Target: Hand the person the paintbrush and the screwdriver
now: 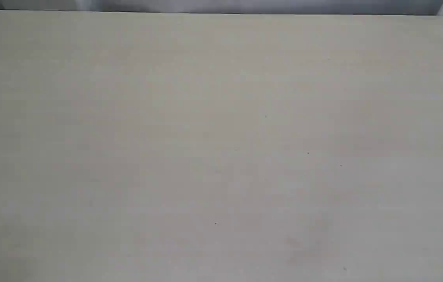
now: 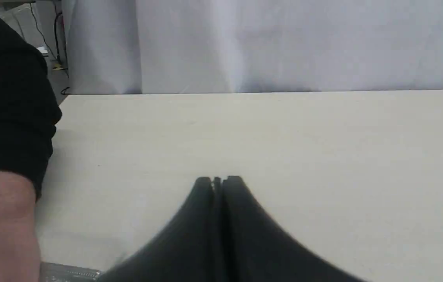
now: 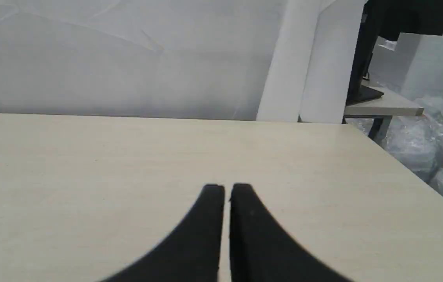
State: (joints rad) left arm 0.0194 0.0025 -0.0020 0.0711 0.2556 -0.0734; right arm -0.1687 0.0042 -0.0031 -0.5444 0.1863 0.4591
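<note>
My left gripper (image 2: 218, 180) hangs well above the pale table (image 2: 284, 137), its black fingers pressed together with nothing between them. Beside it, the person's bare forearm (image 2: 2, 227) in a dark sleeve (image 2: 6, 98) fills the edge of the left wrist view; the hand itself is cut off. A strip of ribbed silver metal (image 2: 70, 272) lies on the table by that forearm; I cannot tell whether it is the paintbrush ferrule. My right gripper (image 3: 227, 188) is shut and empty over bare tabletop (image 3: 88, 176). The screwdriver is out of view. The exterior view shows only tabletop (image 1: 221, 149), no arms.
A grey cloth backdrop (image 2: 284, 47) hangs behind the table's far edge. In the right wrist view the table corner (image 3: 362, 129) borders a side desk (image 3: 382, 103) and plastic-wrapped bundles (image 3: 433, 149) on the floor. Cables (image 2: 55, 58) run behind the person.
</note>
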